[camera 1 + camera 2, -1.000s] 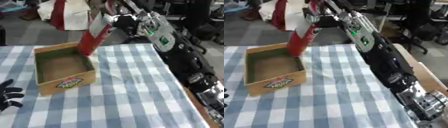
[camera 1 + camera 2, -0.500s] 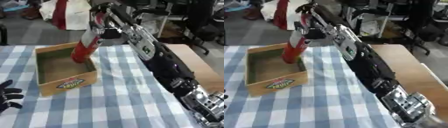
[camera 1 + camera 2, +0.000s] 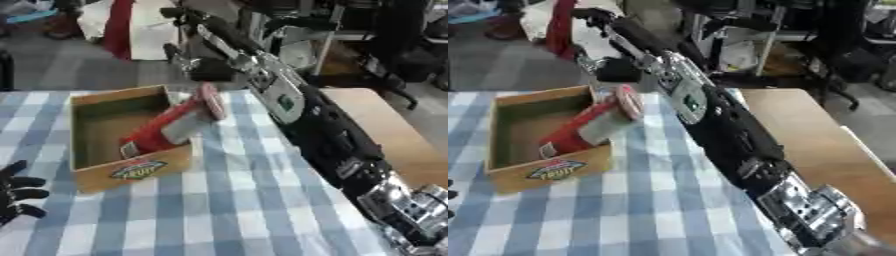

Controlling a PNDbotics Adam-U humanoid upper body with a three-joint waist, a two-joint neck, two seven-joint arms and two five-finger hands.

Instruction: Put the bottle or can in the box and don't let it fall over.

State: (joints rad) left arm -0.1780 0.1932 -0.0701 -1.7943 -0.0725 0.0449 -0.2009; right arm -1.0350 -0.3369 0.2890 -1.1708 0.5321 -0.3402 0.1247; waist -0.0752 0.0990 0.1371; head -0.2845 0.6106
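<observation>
Checked blue-white tablecloth (image 3: 236,210), cluttered room

the red can (image 3: 171,126) lies tilted in the box (image 3: 131,170), its base down inside and its top leaning over the right wall. the right hand (image 3: 197,65) is beyond the box's far right corner, apart from the can. the left hand (image 3: 17,190) hovers at the near left edge above the checked cloth (image 3: 245,210).
</observation>
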